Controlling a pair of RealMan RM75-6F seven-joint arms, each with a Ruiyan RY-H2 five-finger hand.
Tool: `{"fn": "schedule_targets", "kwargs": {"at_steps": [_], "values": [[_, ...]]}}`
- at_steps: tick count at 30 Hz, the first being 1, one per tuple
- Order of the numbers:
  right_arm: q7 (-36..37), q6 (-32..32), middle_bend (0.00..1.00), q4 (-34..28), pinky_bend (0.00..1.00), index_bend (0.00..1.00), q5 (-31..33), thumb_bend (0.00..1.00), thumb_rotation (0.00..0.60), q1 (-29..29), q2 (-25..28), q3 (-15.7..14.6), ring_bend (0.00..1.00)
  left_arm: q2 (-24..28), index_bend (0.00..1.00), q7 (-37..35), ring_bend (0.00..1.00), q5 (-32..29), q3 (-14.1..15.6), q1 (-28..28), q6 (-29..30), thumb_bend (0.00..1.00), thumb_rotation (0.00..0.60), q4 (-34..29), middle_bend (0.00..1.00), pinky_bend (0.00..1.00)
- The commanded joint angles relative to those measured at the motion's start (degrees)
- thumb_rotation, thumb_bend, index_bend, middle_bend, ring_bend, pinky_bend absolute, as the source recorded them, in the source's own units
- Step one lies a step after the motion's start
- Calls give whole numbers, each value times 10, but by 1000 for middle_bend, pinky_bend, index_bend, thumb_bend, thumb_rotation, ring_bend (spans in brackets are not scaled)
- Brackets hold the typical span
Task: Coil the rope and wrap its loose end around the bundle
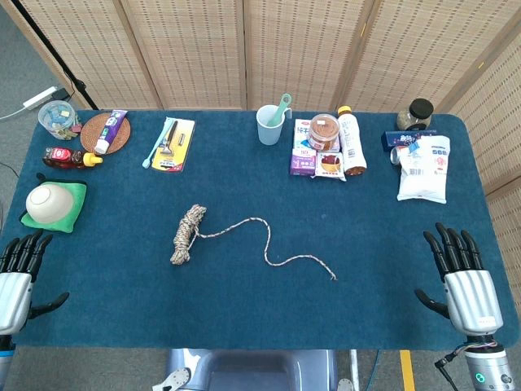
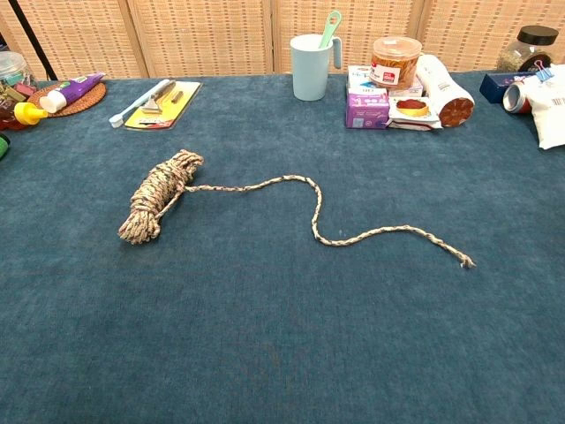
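We see the rope (image 1: 189, 235) lying on the blue table (image 1: 244, 309), its coiled bundle left of center and its loose end (image 2: 463, 260) trailing free to the right. Our left hand (image 1: 18, 273), partly cut off by the frame edge, and right hand (image 1: 466, 281) hover at the near corners, fingers spread, holding nothing. The chest view shows neither hand.

Bare table (image 1: 244, 301) around the rope (image 1: 189, 234). Cup (image 1: 269, 125), boxes (image 1: 313, 159), probably bottles, crowd the far edge.
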Motion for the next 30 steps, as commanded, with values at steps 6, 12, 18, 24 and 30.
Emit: {"fn": "schedule_targets", "kwargs": {"at_steps": [6, 12, 18, 24, 30], "values": [[-9, -5, 0, 2, 0, 0, -2, 0, 600, 1, -5, -3, 0, 0, 0, -1, 0, -2, -1, 0, 0, 0, 600, 0, 0, 0], [-3, -10, 0, 4, 0, 0, -8, 0, 600, 7, -12, -5, 0, 0, 0, 3, 0, -1, -2, -1, 0, 0, 600, -3, 0, 0], [13, -28, 0, 25, 0, 31, -7, 0, 600, 26, -52, 2, 0, 2, 0, 6, 0, 6, -2, -2, 4, 0, 600, -10, 0, 0], [2, -96, 0, 51, 0, 111, -3, 0, 600, 70, -98, 4, 0, 1, 0, 13, 0, -7, -5, -3, -1, 0, 600, -13, 0, 0], [-13, -155, 0, 44, 0, 244, 15, 121, 600, 109, -125, 13, 0, -1, 0, 15, 0, -16, -8, -3, -5, 0, 600, -13, 0, 0]]}}
